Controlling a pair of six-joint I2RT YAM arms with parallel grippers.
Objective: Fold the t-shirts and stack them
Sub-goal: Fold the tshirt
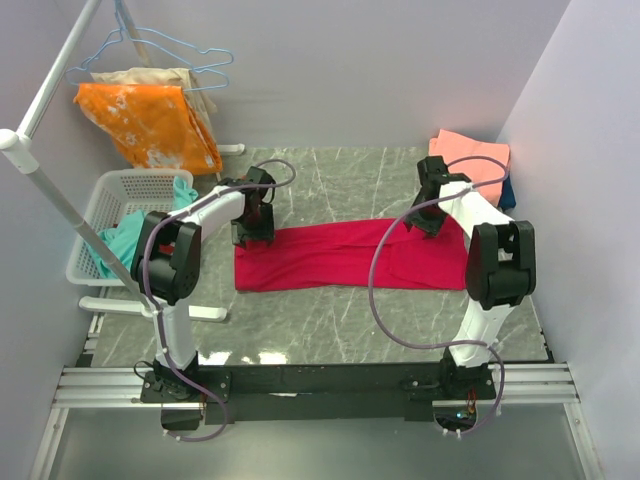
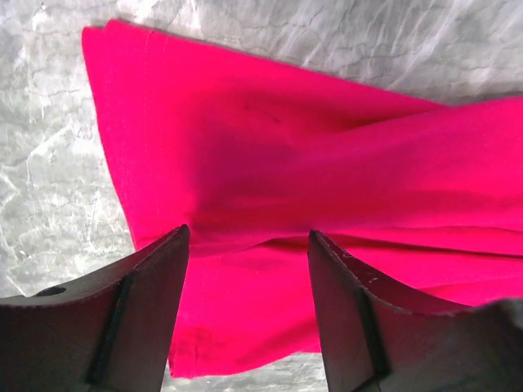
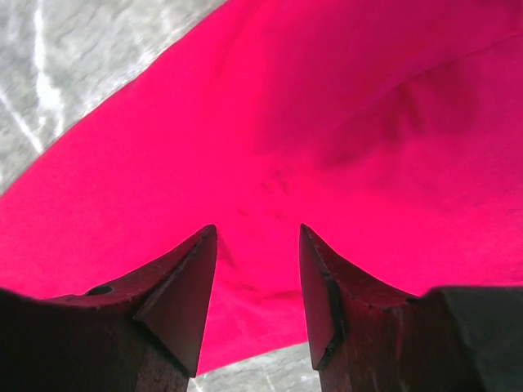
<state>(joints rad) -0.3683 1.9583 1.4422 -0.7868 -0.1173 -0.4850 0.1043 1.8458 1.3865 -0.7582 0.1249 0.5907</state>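
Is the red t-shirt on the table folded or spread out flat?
Folded. The red t-shirt lies as a long narrow band, and the left wrist view shows overlapping layers along its edge.

An orange white-blotched cloth [image 1: 150,125] hangs from pale blue wire hangers [image 1: 178,52] at 11 o'clock. A white slotted laundry basket [image 1: 120,178] at 9 o'clock holds a teal cloth [image 1: 120,245], with a white rack pole [image 1: 50,190] slanting across it. The counter [image 1: 340,190] is grey veined marble.

Tee [image 1: 340,257] ctr of table [image 1: 340,185], basket [image 1: 105,205] on L
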